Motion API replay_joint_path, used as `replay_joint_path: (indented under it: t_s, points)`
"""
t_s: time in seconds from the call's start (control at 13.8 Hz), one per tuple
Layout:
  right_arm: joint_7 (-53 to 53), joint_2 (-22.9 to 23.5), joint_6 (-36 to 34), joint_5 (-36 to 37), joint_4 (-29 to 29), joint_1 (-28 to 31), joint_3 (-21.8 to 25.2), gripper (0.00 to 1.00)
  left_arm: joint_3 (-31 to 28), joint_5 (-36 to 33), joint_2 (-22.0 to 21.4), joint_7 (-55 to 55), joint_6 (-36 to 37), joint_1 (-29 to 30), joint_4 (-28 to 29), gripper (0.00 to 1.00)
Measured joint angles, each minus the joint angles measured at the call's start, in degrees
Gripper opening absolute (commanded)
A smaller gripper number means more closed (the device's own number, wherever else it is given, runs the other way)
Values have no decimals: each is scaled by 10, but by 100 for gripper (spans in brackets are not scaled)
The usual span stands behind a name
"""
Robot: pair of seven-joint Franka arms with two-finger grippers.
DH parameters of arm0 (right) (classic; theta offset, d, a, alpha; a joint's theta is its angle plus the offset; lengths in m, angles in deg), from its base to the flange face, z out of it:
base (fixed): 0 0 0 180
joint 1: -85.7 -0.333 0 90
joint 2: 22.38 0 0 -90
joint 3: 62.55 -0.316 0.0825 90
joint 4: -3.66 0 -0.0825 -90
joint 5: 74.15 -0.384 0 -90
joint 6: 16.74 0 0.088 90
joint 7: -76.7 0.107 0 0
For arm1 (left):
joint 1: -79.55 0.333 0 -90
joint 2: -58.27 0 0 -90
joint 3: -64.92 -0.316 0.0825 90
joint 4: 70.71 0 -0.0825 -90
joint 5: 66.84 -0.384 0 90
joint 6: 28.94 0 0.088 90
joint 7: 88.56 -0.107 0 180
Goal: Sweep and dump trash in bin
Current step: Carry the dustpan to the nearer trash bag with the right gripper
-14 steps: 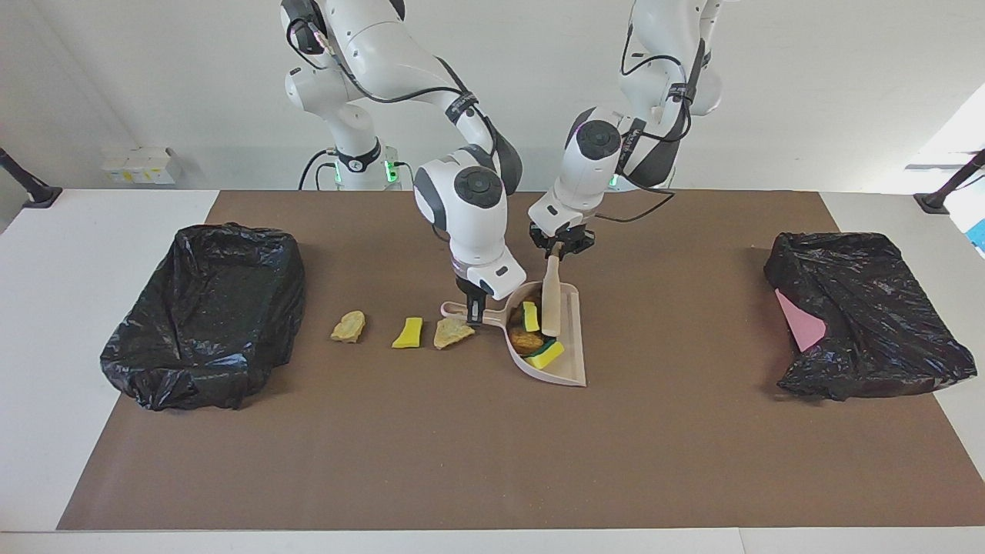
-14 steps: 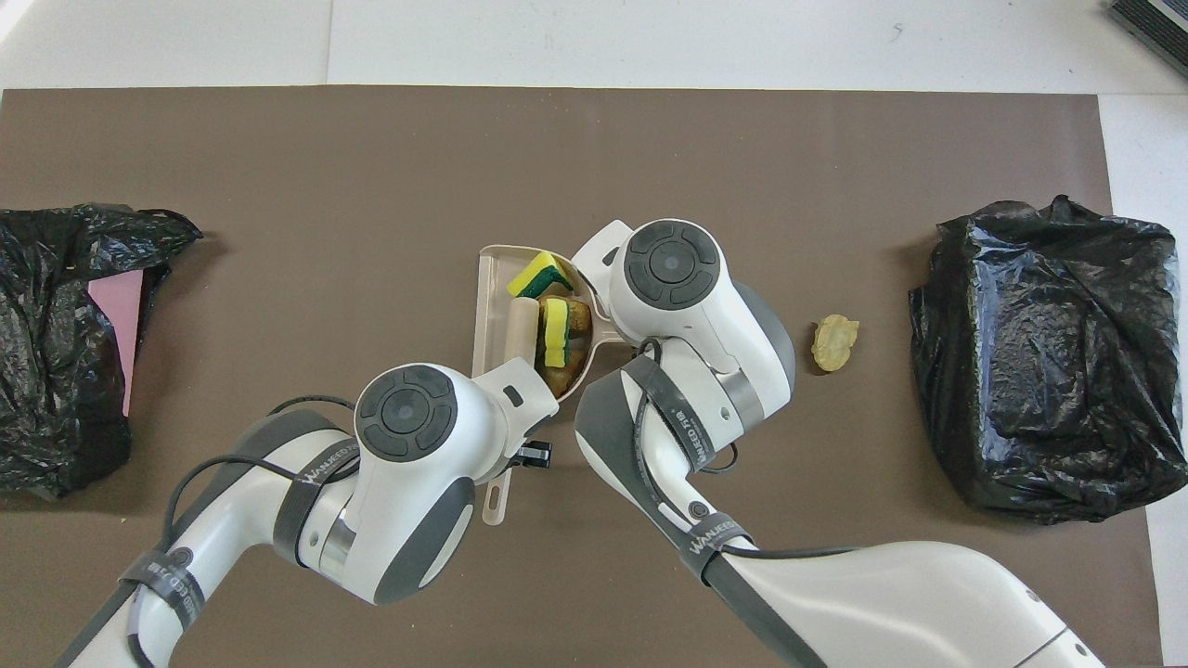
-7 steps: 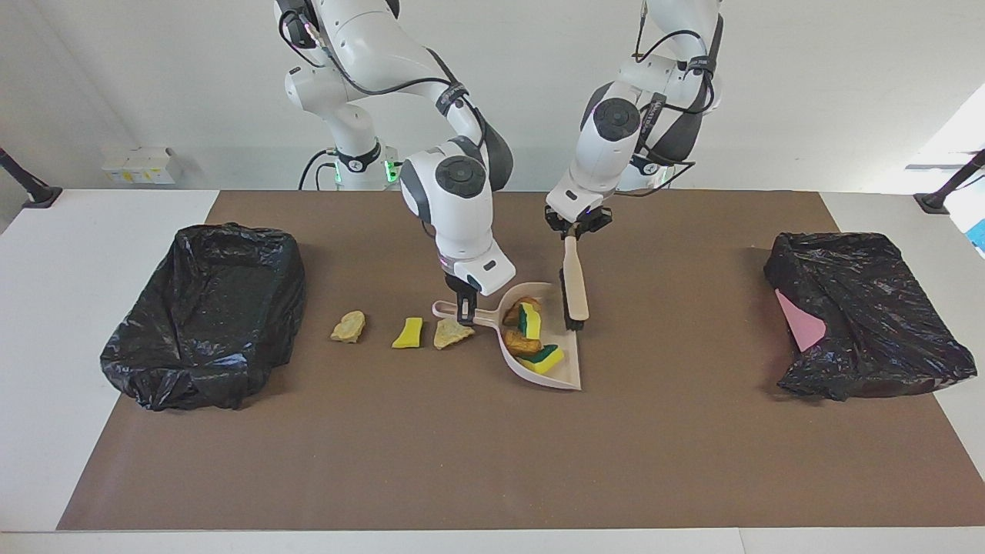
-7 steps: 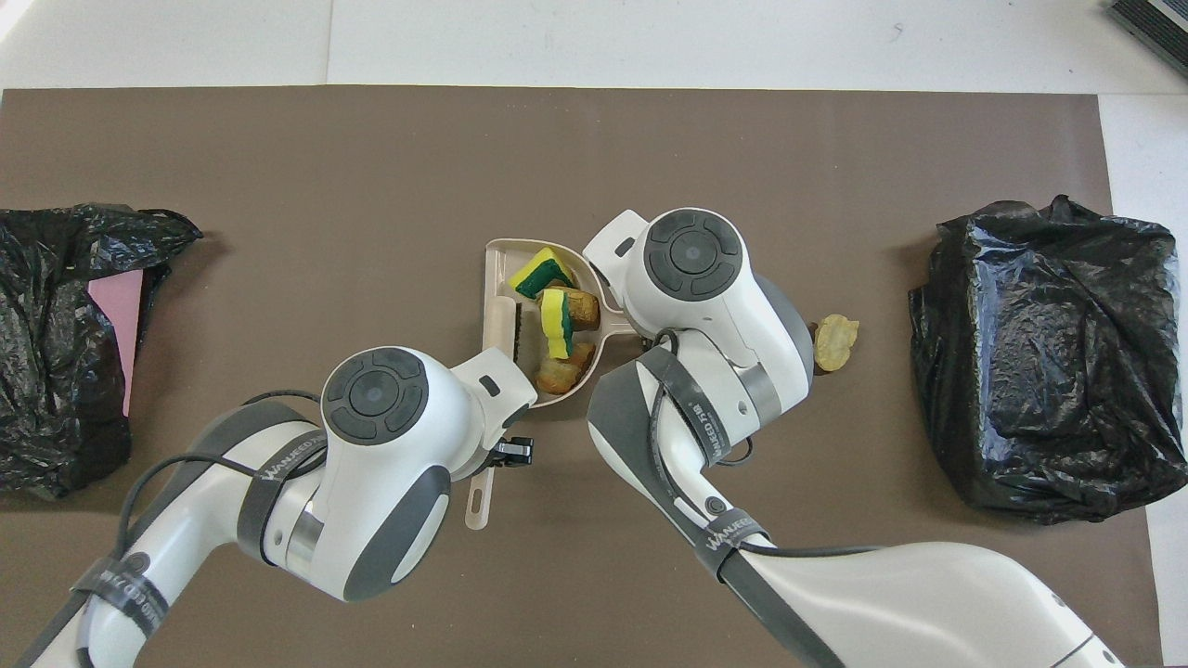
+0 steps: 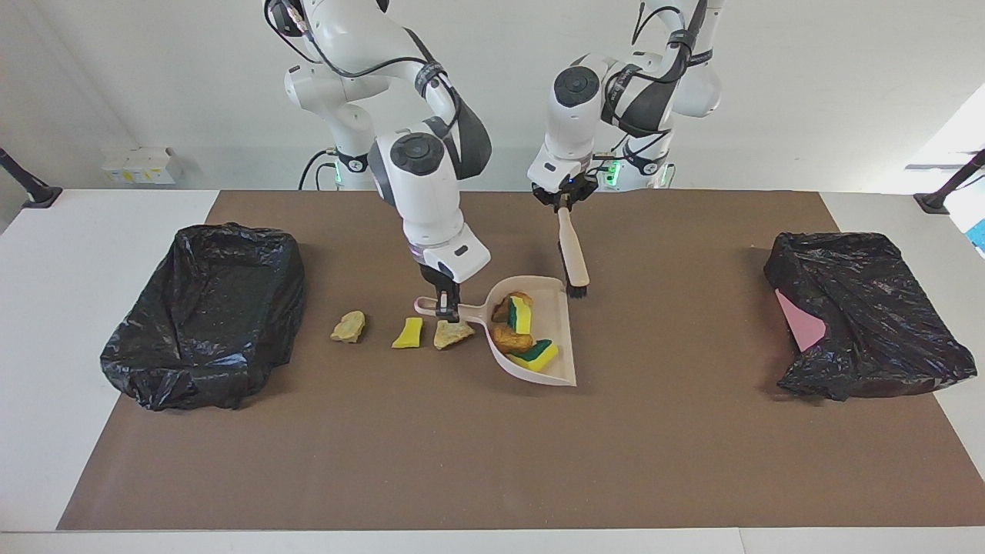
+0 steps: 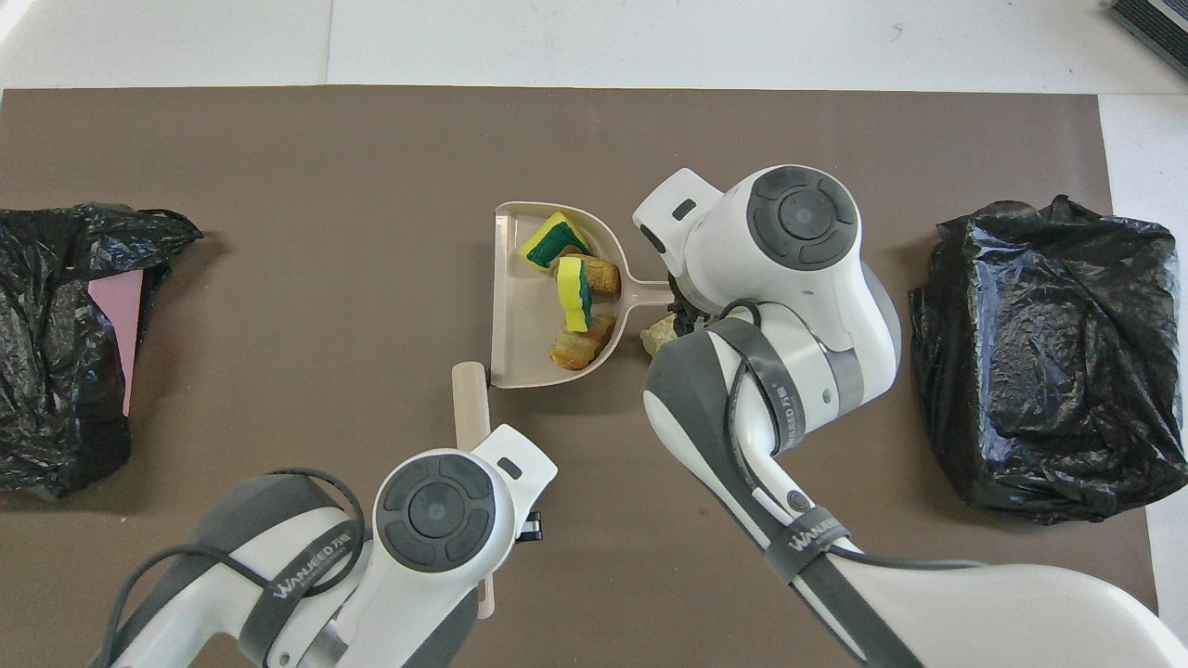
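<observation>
Black-lined bin [image 5: 204, 312] sits at the right arm's end of the brown mat [image 5: 492, 454]. Beside it lie three loose trash bits [image 5: 408, 332]. Right gripper [image 5: 446, 306] is clenched on the dustpan [image 5: 550, 342] handle; four bits [image 5: 523, 335] lie inside the pan. Left gripper [image 5: 564, 201] grasps the brush [image 5: 573, 254], bristles down beside the pan. A second bag-lined bin [image 5: 866, 312] sits at the left arm's end.

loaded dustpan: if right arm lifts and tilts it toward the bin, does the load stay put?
Probably not for long. The dustpan looks like smooth rigid plastic with an open front lip, so the sponge chunks and bread-like lumps, lying loose, likely slide out. It should stay stiff.
</observation>
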Motion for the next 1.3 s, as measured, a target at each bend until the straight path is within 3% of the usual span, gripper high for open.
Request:
replay_joint_path:
  t_s: [0.29,0.65,0.72,0.79,0.87,1.3]
  points:
    - [-118,-23,-31,-35,10,80,1,0,2,0,-23,50,-69,-54,75,0]
    - [-354,-29,-74,-83,15,237,3,0,3,3,-11,96,-148,-106,118,0]
    - [-400,-29,-81,-87,15,270,4,0,3,5,-8,96,-152,-107,119,20]
    - [-439,-29,-93,-94,14,300,4,0,3,6,-6,96,-154,-107,119,85]
    - [-474,-30,-112,-105,11,329,4,0,3,6,-4,96,-156,-107,119,100]
    - [-600,-41,-207,-114,-28,438,7,0,-6,7,-7,96,-158,-105,97,100]
